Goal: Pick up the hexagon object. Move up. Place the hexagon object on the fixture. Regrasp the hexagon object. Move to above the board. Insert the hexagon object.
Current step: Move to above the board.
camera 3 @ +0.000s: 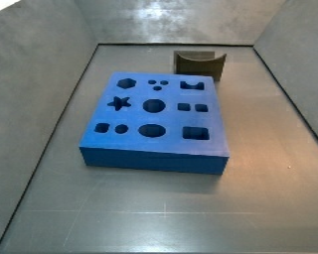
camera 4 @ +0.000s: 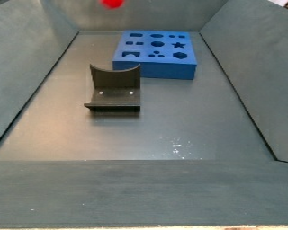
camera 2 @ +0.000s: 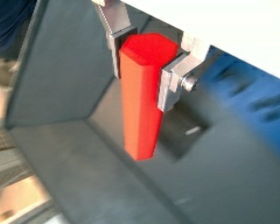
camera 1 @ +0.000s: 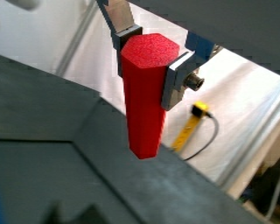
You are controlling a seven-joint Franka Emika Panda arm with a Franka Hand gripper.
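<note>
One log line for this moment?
gripper: shut on hexagon object, raised | fixture: empty | board: nothing inserted

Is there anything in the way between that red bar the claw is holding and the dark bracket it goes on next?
Nothing visible. The gripper holds the red bar high up; in a side view only its tip shows. The fixture stands open, apart from the board.

The fixture (camera 4: 114, 90) stands near the board (camera 4: 158, 52); the gripper is out of view.
</note>
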